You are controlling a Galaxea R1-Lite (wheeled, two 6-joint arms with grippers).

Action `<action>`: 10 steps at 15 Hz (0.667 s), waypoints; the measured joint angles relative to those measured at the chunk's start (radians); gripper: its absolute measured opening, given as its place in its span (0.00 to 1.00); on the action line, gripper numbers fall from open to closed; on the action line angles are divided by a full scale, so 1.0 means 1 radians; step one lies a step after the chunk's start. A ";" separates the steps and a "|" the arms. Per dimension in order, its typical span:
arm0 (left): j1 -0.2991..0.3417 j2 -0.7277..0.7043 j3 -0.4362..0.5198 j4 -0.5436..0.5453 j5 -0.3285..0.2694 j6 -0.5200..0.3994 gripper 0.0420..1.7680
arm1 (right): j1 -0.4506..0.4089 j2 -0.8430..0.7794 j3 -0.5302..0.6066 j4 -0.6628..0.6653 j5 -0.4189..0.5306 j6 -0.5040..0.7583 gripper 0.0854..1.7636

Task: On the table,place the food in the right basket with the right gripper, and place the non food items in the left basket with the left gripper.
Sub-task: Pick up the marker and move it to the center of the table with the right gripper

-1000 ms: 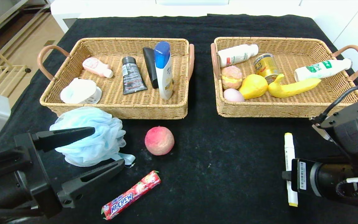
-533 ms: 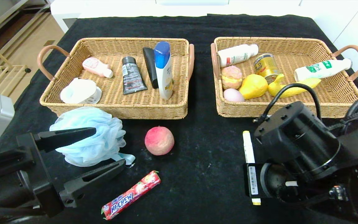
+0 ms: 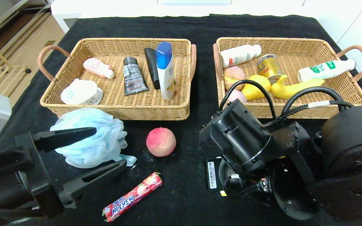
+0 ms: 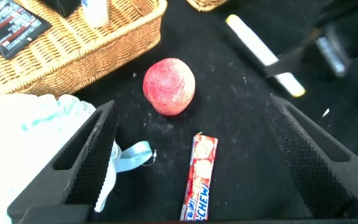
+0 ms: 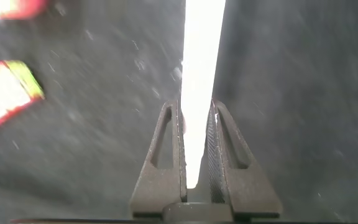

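Head view — two baskets (image 3: 74, 62); right gripper (image 5: 196, 152) clamps one marker (image 5: 199, 74), probably; left gripper (image 3: 105, 150) wide.

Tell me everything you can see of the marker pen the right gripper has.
The marker pen is a slim white stick with a yellow end cap, seemingly plastic. In the right wrist view its barrel runs straight out between the fingers of the right gripper, which is shut on it. The left wrist view shows it in the distance, slanted over the black tablecloth; whether it touches the cloth I cannot tell. From the head view the right arm hides nearly all of it.
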 joint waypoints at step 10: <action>0.000 -0.004 -0.001 0.000 0.002 0.003 0.97 | 0.011 0.139 -0.177 -0.001 -0.043 -0.051 0.14</action>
